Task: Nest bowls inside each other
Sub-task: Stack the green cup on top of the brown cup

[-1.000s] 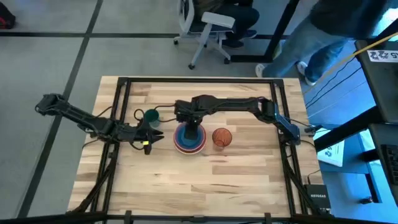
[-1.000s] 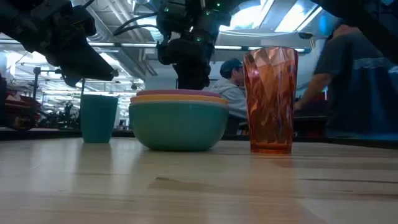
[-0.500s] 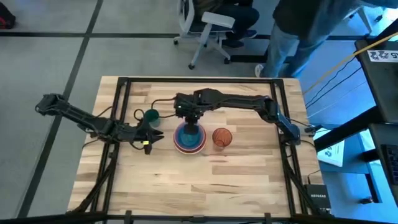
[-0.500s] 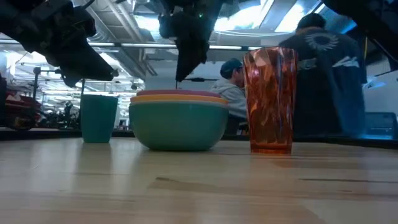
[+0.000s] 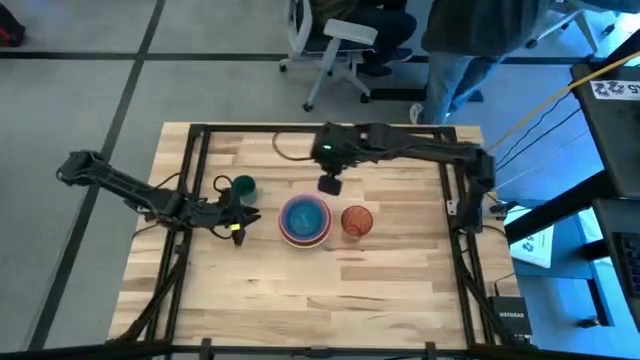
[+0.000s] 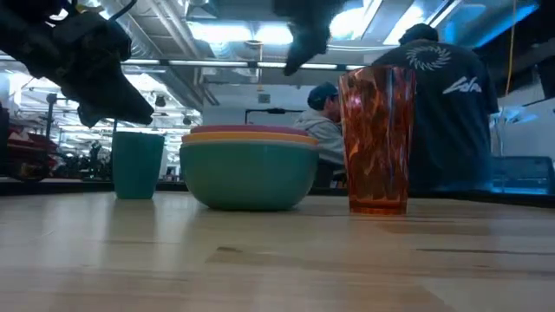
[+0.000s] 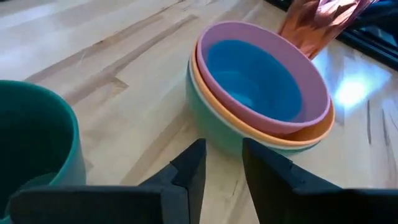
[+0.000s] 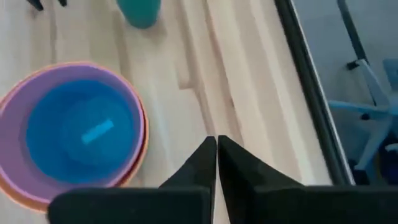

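A stack of nested bowls (image 5: 305, 221) stands mid-table: blue bowl (image 7: 258, 81) innermost, then pink (image 7: 314, 93), orange and green (image 6: 250, 178) outermost. A reddish-brown cup (image 5: 357, 220) stands upright just right of the stack. A dark-teal cup (image 5: 243, 186) stands upright to its far left. My left gripper (image 7: 222, 165) hovers left of the stack, slightly open, holding nothing. My right gripper (image 8: 216, 149) is shut and empty, raised above the table beyond the stack's far side (image 5: 330, 186).
A black frame (image 5: 200, 130) runs around the tabletop. Bare wood (image 5: 300, 290) lies along the near half of the table. People stand and sit beyond the far edge (image 6: 442, 104), next to an office chair (image 5: 340, 45).
My right gripper has risen out of the bowl stack and gone toward the table's far edge and a little right. The blue bowl stays nested in the stack.
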Robot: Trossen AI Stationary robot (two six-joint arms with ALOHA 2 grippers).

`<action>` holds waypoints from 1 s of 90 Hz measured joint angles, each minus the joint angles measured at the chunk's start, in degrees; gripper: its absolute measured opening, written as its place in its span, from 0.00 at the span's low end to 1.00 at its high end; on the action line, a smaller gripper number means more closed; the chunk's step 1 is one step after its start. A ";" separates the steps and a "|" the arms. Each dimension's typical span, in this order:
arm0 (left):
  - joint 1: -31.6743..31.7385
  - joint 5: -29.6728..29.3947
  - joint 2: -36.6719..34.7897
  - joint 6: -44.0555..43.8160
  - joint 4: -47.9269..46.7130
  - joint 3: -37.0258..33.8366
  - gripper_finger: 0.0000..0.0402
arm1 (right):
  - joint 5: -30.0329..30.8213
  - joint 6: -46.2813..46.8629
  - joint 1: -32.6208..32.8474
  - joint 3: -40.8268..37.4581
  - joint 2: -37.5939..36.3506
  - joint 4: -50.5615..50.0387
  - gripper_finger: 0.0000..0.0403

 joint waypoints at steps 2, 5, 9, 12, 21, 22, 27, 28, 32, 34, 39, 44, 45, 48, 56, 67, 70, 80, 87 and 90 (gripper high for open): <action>-0.08 -0.02 0.00 0.24 0.02 0.00 0.22 | 0.02 0.67 -0.34 -4.12 -2.43 2.94 0.00; -0.24 -0.06 0.00 0.47 -0.04 0.00 0.22 | 0.19 1.92 -0.65 -10.03 -6.00 6.61 0.00; -0.35 -0.04 -0.07 0.52 0.01 -0.01 0.22 | 1.24 3.94 -0.85 -17.87 -11.00 10.71 0.00; -0.35 -0.04 -0.09 0.51 0.05 0.00 0.22 | 2.27 5.75 -1.01 -23.36 -14.93 13.87 0.00; -0.33 -0.07 -0.32 0.53 0.35 -0.04 0.22 | 5.49 10.08 -1.78 -38.72 -27.87 23.39 0.00; -0.32 -0.07 -0.32 0.55 0.48 -0.04 0.22 | 5.74 10.39 -1.81 -40.29 -29.28 24.65 0.00; -0.16 -0.13 -0.33 1.31 1.49 -0.07 0.22 | 7.10 12.18 -1.83 -48.14 -36.13 30.10 0.00; -0.14 -0.12 -0.33 1.58 1.72 -0.07 0.22 | 7.33 12.60 -1.81 -49.72 -37.42 31.22 0.00; 0.08 -0.14 -0.31 3.01 2.79 -0.07 0.22 | 7.71 13.60 -1.67 -55.94 -42.98 36.14 0.00; 0.23 -0.13 -0.32 3.84 3.44 -0.07 0.22 | 7.68 14.08 -1.66 -58.90 -45.64 38.77 0.00; 0.70 -0.13 -0.33 5.45 4.88 -0.07 0.22 | 7.17 15.19 -1.66 -66.07 -51.62 46.29 0.00; 1.26 -0.15 -0.33 7.19 6.24 -0.07 0.22 | 5.76 16.84 -1.66 -73.00 -56.95 53.56 0.00; 1.38 -0.16 -0.33 7.57 6.62 -0.07 0.22 | 5.34 17.18 -1.68 -74.33 -57.90 54.69 0.00; 1.70 -0.19 -0.34 9.02 7.47 -0.07 0.22 | 4.26 18.06 -1.69 -78.15 -60.47 57.99 0.00; 2.73 -0.21 -0.36 11.92 7.02 0.48 0.22 | 1.40 22.39 -1.66 -86.98 -66.08 67.27 0.00; 4.40 -0.19 -0.44 14.99 4.56 2.73 0.22 | -0.73 28.53 -1.58 -92.11 -70.40 69.76 0.00; 4.88 -0.13 -0.57 16.09 2.67 3.56 0.22 | -1.34 29.37 -1.24 -92.07 -71.13 68.45 0.00; 6.79 -0.10 -0.93 17.17 -4.45 7.64 0.22 | -1.78 29.13 0.01 -92.11 -71.58 69.13 0.00; 8.36 0.54 -1.03 16.07 -11.17 10.92 0.22 | -1.50 27.81 0.83 -92.11 -71.56 69.19 0.00; 9.08 1.16 -1.03 15.27 -14.83 12.24 0.22 | -1.28 27.58 1.13 -92.11 -71.40 69.22 0.00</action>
